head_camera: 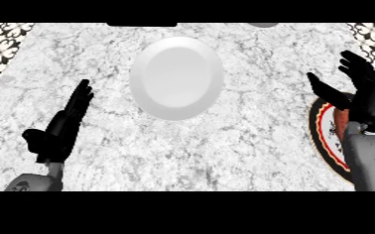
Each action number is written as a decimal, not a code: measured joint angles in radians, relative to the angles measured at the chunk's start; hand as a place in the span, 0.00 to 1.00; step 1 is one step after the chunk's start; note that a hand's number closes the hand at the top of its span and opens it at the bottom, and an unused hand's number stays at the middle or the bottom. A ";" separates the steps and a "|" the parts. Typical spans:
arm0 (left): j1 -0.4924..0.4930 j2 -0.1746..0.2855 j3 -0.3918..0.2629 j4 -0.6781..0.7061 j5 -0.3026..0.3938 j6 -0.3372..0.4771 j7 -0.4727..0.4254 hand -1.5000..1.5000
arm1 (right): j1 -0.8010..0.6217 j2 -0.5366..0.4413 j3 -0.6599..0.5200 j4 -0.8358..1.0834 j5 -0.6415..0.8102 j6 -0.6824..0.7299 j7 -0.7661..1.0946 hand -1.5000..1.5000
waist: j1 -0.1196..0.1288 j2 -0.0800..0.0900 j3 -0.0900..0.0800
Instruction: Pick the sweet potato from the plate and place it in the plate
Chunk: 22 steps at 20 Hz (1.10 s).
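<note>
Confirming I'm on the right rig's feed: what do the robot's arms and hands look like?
The left forearm and right forearm are smooth, rounded grey shells. The left hand and right hand are plain black, each with slim fingers and a thumb. No cables or sleeves show.

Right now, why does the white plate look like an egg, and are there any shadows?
Head view: the white plate looks taller than wide, likely stretched by the steep view; it is round. Head view: light is even, no glare spot, just faint grey shading along the plate's lower rim, and no dark shadow on the counter beneath the left hand or right hand.
</note>
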 measured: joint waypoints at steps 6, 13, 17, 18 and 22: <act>0.003 0.005 0.042 0.088 0.003 -0.055 -0.043 0.50 | 0.077 0.060 0.019 0.008 0.104 -0.152 -0.086 0.00 | -0.012 -0.013 0.001; 0.027 -0.009 0.054 0.091 -0.014 -0.068 -0.054 0.50 | 0.210 -0.025 0.066 -0.164 0.271 -0.165 0.179 0.00 | -0.021 -0.019 -0.001; 0.027 -0.012 0.060 0.097 -0.022 -0.066 -0.061 0.50 | 0.248 -0.114 0.109 -0.221 0.355 -0.045 0.392 0.00 | -0.022 -0.020 -0.002; 0.020 -0.013 0.065 0.105 -0.022 -0.066 -0.062 0.50 | 0.254 -0.126 0.126 -0.239 0.372 -0.011 0.445 0.00 | -0.023 -0.020 -0.002; 0.018 -0.017 0.064 0.097 -0.028 -0.070 -0.056 0.50 | 0.264 -0.193 0.158 -0.290 0.383 0.154 0.618 0.00 | -0.020 -0.020 -0.002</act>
